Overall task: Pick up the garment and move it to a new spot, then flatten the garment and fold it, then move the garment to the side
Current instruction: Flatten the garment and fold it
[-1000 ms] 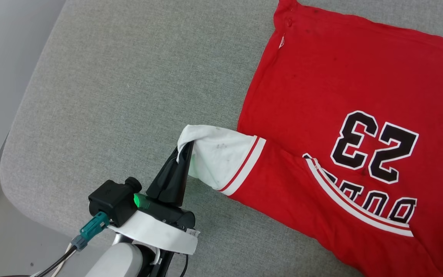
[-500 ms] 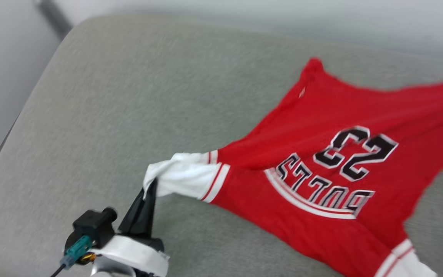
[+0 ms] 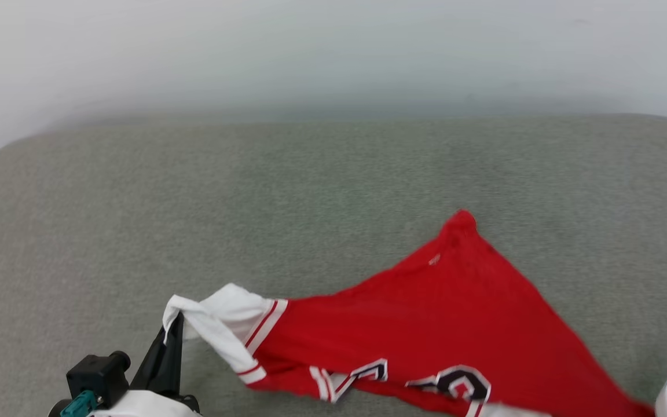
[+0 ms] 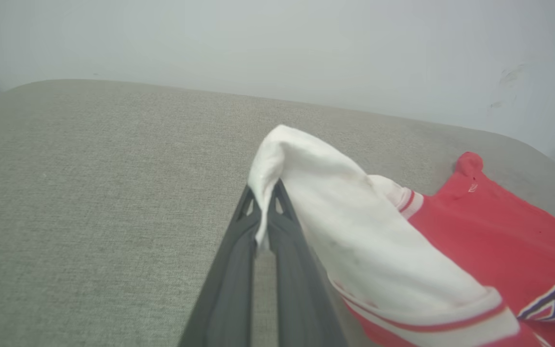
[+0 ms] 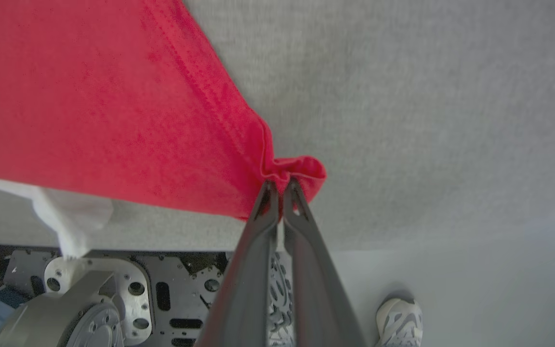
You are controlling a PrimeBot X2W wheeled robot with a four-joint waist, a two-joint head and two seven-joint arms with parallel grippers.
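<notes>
Since a second ago the garment (image 3: pixel 426 324) has gone from lying spread flat, number face up, to being drawn up into a taut red triangle. The head camera has swung as well, so part of that shift belongs to the view.

The left gripper (image 4: pixel 263 193) has its jaws pressed together on a fold of the white sleeve (image 4: pixel 335 217), with the cloth pinched right at the tips. The right gripper (image 5: pixel 280 183) is clamped the same way on a bunched red edge of the garment. Between the two grips the cloth stretches across the near side of the grey cushion (image 3: pixel 310 191), and its far corner (image 3: pixel 462 223) appears to rest on the fabric.

This looks like spreading the garment out, with the left gripper nearly still while the right one pulls an edge away. The next move calls for the right gripper to open and let go of the red edge, while the left keeps its hold on the sleeve. The far corner should stay down on the cushion as the right gripper lets go.
</notes>
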